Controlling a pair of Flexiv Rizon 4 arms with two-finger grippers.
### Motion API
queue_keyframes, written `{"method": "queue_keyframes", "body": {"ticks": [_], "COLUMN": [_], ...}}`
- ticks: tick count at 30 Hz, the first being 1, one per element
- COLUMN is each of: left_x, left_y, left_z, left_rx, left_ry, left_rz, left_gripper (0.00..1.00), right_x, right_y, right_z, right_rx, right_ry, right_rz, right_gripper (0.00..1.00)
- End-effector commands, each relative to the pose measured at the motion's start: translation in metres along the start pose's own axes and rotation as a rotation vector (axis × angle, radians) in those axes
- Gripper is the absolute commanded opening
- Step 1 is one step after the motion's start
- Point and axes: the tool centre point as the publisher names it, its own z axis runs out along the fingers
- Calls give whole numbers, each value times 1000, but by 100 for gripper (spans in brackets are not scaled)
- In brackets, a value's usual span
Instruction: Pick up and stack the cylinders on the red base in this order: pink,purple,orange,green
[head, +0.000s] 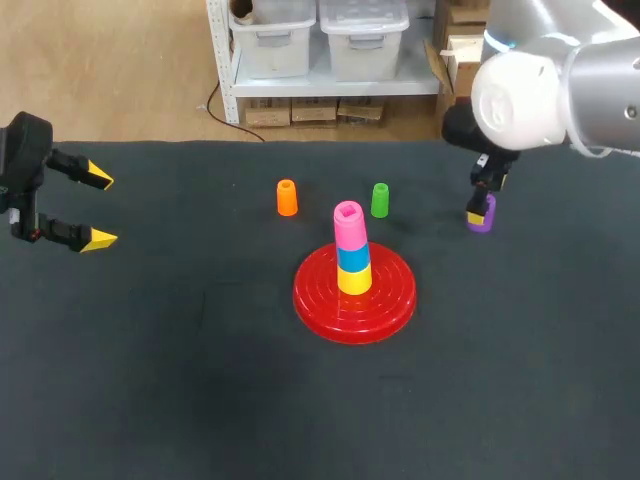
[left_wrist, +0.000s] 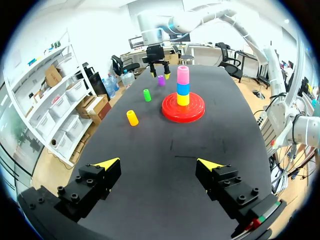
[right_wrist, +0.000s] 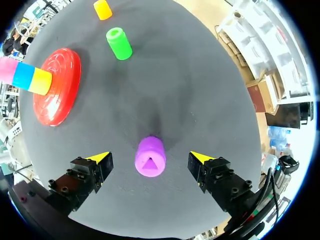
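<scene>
On the red base (head: 320, 301) stands a stack of yellow, blue and pink cylinders, the pink cylinder (head: 349, 225) on top. The purple cylinder (head: 483, 214) stands upright on the mat at the right. My right gripper (right_wrist: 151, 158) hangs open over it, with the purple cylinder (right_wrist: 150, 156) between its fingers, untouched. The orange cylinder (head: 287, 197) and the green cylinder (head: 380, 199) stand behind the base. My left gripper (head: 96, 209) is open at the far left, holding nothing. The stack (left_wrist: 183, 85) and my right arm show ahead of the left gripper (left_wrist: 159, 163).
The dark mat (head: 180, 380) covers the whole table. The green cylinder (right_wrist: 119, 43) and the orange cylinder (right_wrist: 102, 9) lie beyond the purple one in the right wrist view, with the red base (right_wrist: 59, 95) off to the side.
</scene>
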Motion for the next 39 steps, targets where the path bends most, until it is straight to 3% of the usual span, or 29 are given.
{"method": "queue_keyframes", "body": {"ticks": [1,5,6,8,12,16,17,21,26,34,39], "left_x": [1,1,1,1,1,1,1,1,1,1,1], "left_y": [-1,-1,-1,-1,-1,-1,-1,-1,-1,-1,-1], "left_z": [0,0,0,0,0,0,0,0,0,0,0], "left_rx": [-4,-4,-4,-4,-4,-4,-4,-4,-4,-4,-4], "left_ry": [-3,-3,-3,-3,-3,-3,-3,-3,-3,-3,-3], "left_rz": [2,2,2,2,2,2,2,2,2,2,2], "left_gripper": [100,100,100,100,100,100,100,100,100,100,100], "right_x": [-5,-6,-6,-6,-7,-4,-3,2,-7,-57,-91], "right_y": [-7,-7,-7,-7,-5,-1,-1,3,10,34,62], "right_z": [-2,-3,-3,-2,-1,0,0,-3,-33,-86,-119], "right_rx": [-42,-34,-33,-32,-35,-38,-38,-23,32,116,143], "right_ry": [14,20,20,20,19,19,20,15,-5,-1,-19], "right_rz": [-2,-6,-6,-7,-10,-4,-2,11,-20,-164,-219], "right_gripper": [100,98,89,85,58,9,0,0,0,0,0]}}
